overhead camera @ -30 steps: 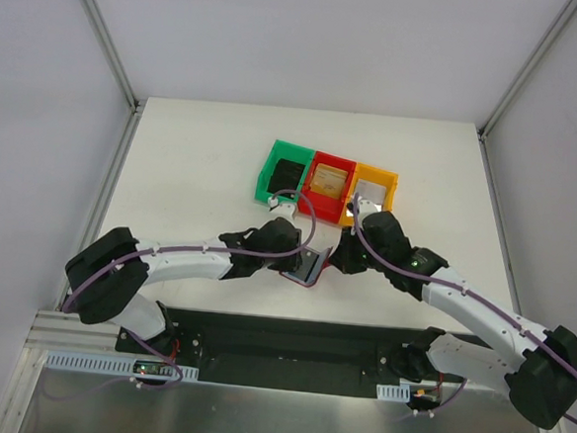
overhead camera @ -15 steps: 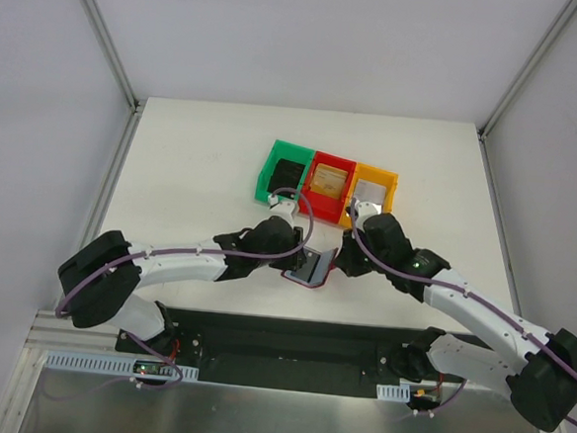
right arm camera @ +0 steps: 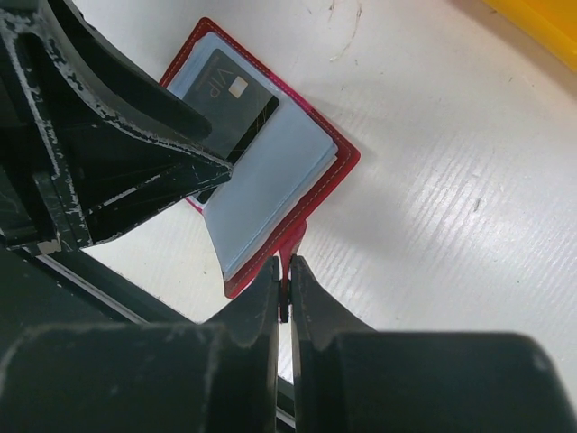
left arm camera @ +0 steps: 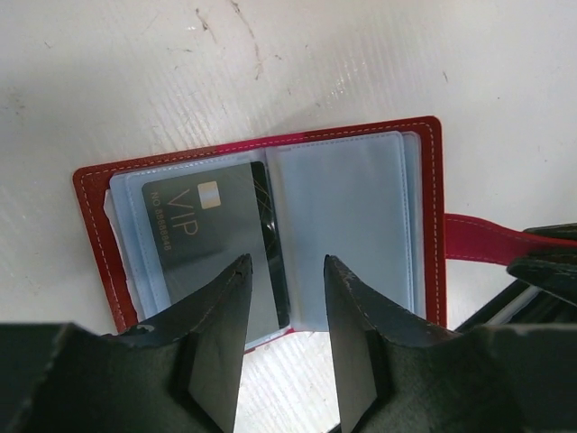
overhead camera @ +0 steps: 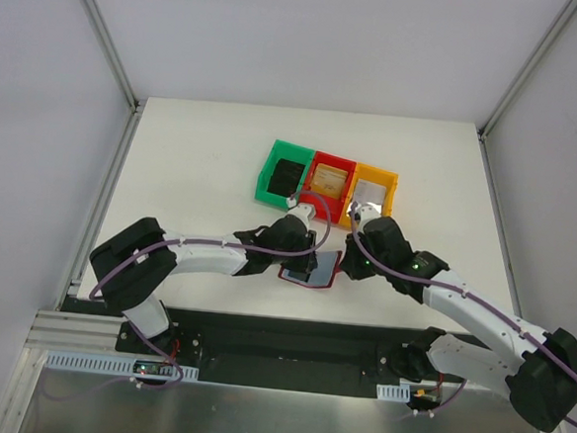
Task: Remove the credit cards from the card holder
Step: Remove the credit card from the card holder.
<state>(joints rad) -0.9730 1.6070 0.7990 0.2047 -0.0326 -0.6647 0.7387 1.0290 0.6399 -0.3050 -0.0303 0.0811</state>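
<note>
The card holder (overhead camera: 311, 272) lies open on the table, a red wallet (left arm camera: 90, 225) with blue-grey pockets. A black credit card (left arm camera: 209, 236) marked VIP sits in its left pocket; the right pocket shows no card. My left gripper (left arm camera: 287, 263) hangs open just above the wallet's centre fold with nothing between its fingers. My right gripper (right arm camera: 287, 271) is shut on the holder's little red tab (right arm camera: 294, 236), at the wallet's right edge (left arm camera: 482, 239). In the right wrist view the open card holder (right arm camera: 270, 180) shows with the black card (right arm camera: 236, 104) under the left fingers.
Behind the wallet stand three bins in a row. The green bin (overhead camera: 267, 180) holds a black card (overhead camera: 288, 174), the red bin (overhead camera: 334, 158) a tan-gold card (overhead camera: 328, 183), the orange bin (overhead camera: 379, 170) a silvery card (overhead camera: 370, 194). The table's black front edge is close below.
My left arm has swung right and now hangs over the wallet. The wallet has gone from propped up to lying flatter and open. The right gripper has stayed on the tab.
</note>
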